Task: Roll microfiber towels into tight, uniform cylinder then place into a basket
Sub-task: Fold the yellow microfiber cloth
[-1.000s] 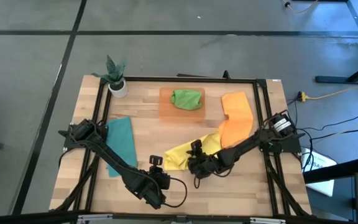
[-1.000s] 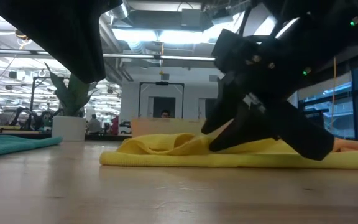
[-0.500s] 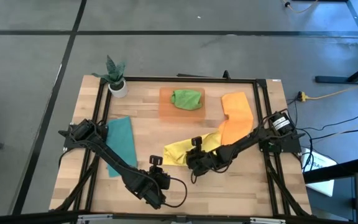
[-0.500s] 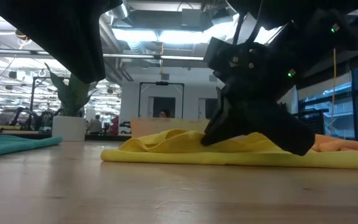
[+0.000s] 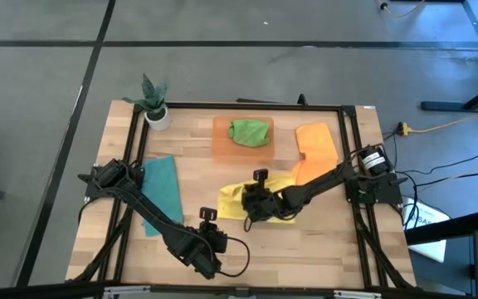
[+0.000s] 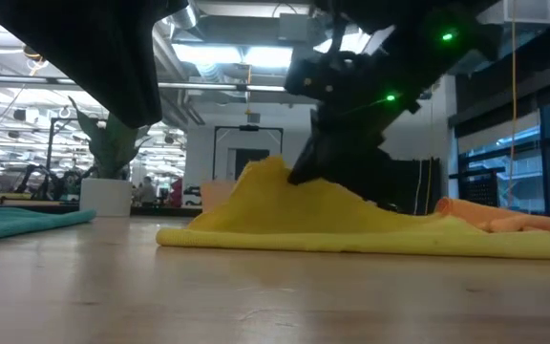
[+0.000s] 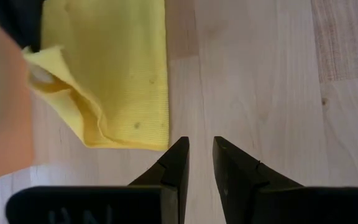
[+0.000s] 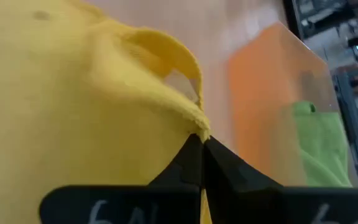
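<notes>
Right gripper lifts the yellow towel's edge

The right gripper [image 5: 256,198], now pinched shut on the yellow towel [image 5: 237,202], has raised a peak mid-table, near the basket [image 5: 222,143]; a second ago the towel lay flat. The left gripper [image 7: 197,163] waits slightly parted, empty.

A shallow translucent orange basket [image 5: 243,139] sits at the far middle of the wooden table [image 5: 322,249], a crumpled green microfiber towel [image 5: 250,132] inside it. Right of it lies an orange towel [image 5: 316,149]; nearer, at centre, a yellow towel [image 5: 237,201] — touching the orange one. A flat teal towel [image 5: 162,189] lies at the left, a small white pot with a green plant [image 5: 154,106] at the far-left corner.
</notes>
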You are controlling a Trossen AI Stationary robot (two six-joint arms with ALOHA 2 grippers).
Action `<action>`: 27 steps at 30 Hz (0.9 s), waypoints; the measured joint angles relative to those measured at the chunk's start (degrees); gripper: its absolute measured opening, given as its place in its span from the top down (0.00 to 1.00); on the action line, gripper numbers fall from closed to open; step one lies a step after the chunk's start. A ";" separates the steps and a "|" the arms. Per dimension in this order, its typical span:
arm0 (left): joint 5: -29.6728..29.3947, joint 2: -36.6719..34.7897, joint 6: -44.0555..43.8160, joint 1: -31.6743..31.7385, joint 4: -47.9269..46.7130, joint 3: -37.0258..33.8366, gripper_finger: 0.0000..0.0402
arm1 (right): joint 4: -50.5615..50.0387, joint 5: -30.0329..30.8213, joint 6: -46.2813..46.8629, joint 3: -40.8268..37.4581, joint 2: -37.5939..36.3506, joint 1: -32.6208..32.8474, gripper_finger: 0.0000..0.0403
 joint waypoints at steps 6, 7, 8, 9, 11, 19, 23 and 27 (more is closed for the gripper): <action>0.01 -0.01 0.00 0.00 0.00 0.00 0.84 | 0.29 -0.94 -0.57 -0.21 0.00 -3.67 0.99; 0.02 0.00 0.00 0.00 0.00 0.00 0.84 | 0.26 -1.13 -0.64 -0.26 0.00 -4.10 0.99; 0.02 -0.01 0.00 0.00 -0.02 0.00 0.84 | 0.31 -1.11 -0.77 -0.26 0.00 -4.46 0.99; 0.02 -0.01 0.00 0.00 0.00 0.00 0.84 | 0.54 -1.12 -1.10 -0.26 0.00 -4.81 0.98; 0.02 -0.01 0.00 0.00 0.00 0.00 0.84 | 1.03 -1.80 -1.94 -0.26 0.00 -5.52 0.97; 0.02 0.01 0.00 0.00 0.00 0.00 0.84 | 1.71 -13.50 2.36 -0.26 0.00 -8.43 0.91; 0.03 0.01 0.00 -0.04 0.00 0.00 0.84 | 1.71 -14.26 3.62 -0.26 0.00 -9.68 0.91; 0.03 -0.01 0.00 -0.04 0.00 0.00 0.84 | 1.72 -14.27 3.73 -0.26 0.00 -10.64 0.91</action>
